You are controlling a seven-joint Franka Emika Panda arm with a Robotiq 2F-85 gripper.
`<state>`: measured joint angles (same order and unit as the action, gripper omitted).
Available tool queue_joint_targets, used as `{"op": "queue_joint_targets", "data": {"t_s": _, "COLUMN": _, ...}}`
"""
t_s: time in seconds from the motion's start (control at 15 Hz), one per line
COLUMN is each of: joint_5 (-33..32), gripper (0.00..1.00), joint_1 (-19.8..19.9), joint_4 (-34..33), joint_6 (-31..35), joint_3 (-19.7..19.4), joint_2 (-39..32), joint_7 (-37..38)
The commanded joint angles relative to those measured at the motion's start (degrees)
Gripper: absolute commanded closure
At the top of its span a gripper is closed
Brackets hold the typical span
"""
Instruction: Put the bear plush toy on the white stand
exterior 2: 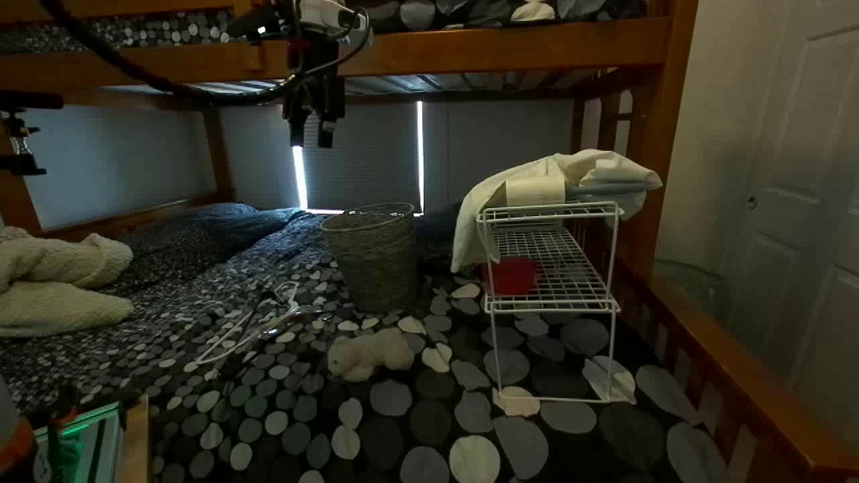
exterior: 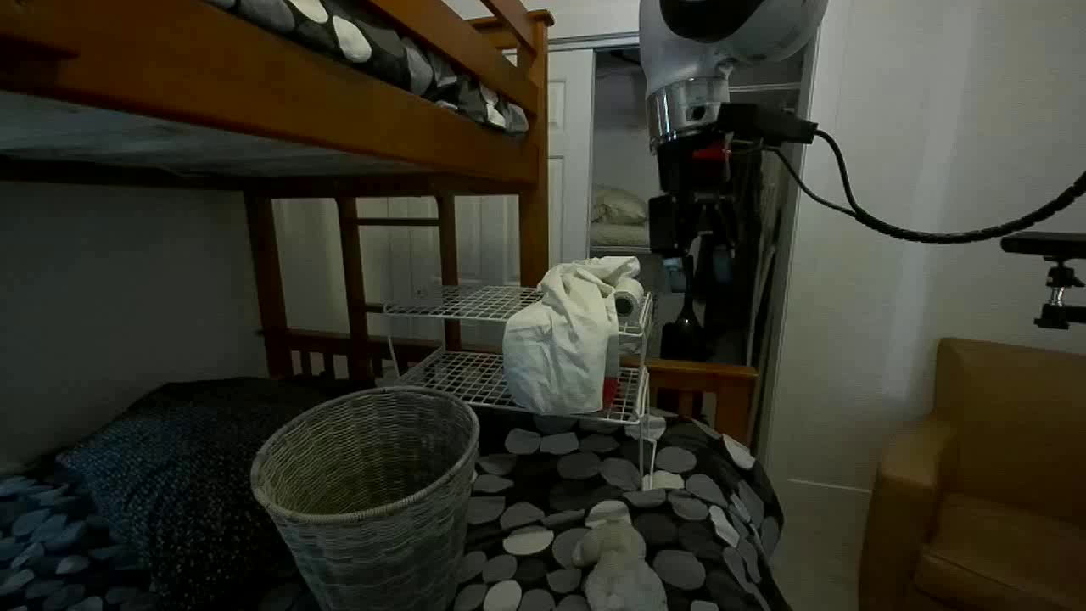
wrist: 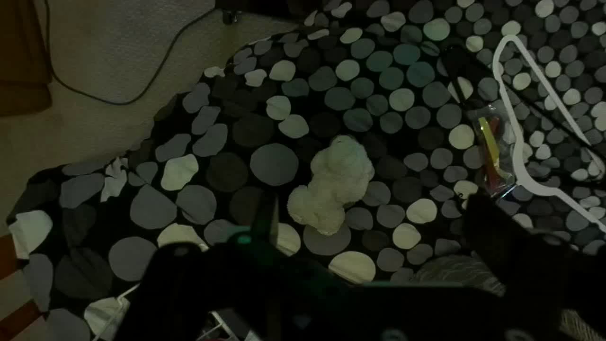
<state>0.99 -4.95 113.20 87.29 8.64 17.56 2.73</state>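
The pale bear plush toy [exterior: 624,567] lies on the dotted bedspread. It shows in both exterior views [exterior 2: 372,353] and in the wrist view [wrist: 338,177], where it lies beyond and between the spread fingers, nearer the left one. The white stand [exterior 2: 570,267] is a two-shelf wire rack on the bed; it also shows in an exterior view [exterior: 467,301] and partly at the lower left of the wrist view [wrist: 116,308]. My gripper [wrist: 374,213] is open and empty. It hangs high above the bed in both exterior views [exterior: 696,259] [exterior 2: 311,137], well apart from the toy.
A white cloth [exterior: 564,339] and a paper roll [exterior 2: 535,191] lie on the stand's top shelf. A red bowl [exterior 2: 513,276] is on its lower shelf. A wicker basket [exterior: 373,509] stands beside it. A hanger [wrist: 516,142] lies on the bed. The upper bunk rail [exterior 2: 503,50] is overhead.
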Motion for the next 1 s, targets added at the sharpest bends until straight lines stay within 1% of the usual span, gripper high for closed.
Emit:
{"op": "queue_joint_targets", "data": {"t_s": 0.0, "joint_5": -0.1, "gripper": 0.00, "joint_1": -0.5, "joint_4": -0.2, "joint_6": -0.1, "joint_3": -0.4, "joint_2": -0.1, "joint_7": 0.1}}
{"op": "queue_joint_targets", "data": {"t_s": 0.2, "joint_5": -0.1, "gripper": 0.00, "joint_1": -0.5, "joint_4": -0.2, "joint_6": -0.1, "joint_3": -0.4, "joint_2": -0.1, "joint_7": 0.1}}
{"op": "queue_joint_targets", "data": {"t_s": 0.4, "joint_5": 0.4, "gripper": 0.00, "joint_1": 0.1, "joint_4": 3.3, "joint_6": 1.2, "joint_3": -0.5, "joint_2": 0.4, "joint_7": 3.8}}
{"op": "queue_joint_targets", "data": {"t_s": 0.53, "joint_5": 3.0, "gripper": 0.00, "joint_1": 0.5, "joint_4": 8.4, "joint_6": 3.7, "joint_3": -1.7, "joint_2": 1.6, "joint_7": 4.3}}
{"op": "queue_joint_targets", "data": {"t_s": 0.67, "joint_5": 4.2, "gripper": 0.00, "joint_1": 1.4, "joint_4": 15.2, "joint_6": 8.0, "joint_3": -2.6, "joint_2": 2.7, "joint_7": 7.5}}
{"op": "queue_joint_targets", "data": {"t_s": 0.8, "joint_5": 3.2, "gripper": 0.00, "joint_1": 2.5, "joint_4": 22.9, "joint_6": 13.9, "joint_3": -2.4, "joint_2": 3.3, "joint_7": 12.8}}
{"op": "queue_joint_targets", "data": {"t_s": 0.93, "joint_5": -0.5, "gripper": 0.00, "joint_1": 3.7, "joint_4": 29.1, "joint_6": 20.1, "joint_3": -1.4, "joint_2": 1.9, "joint_7": 18.4}}
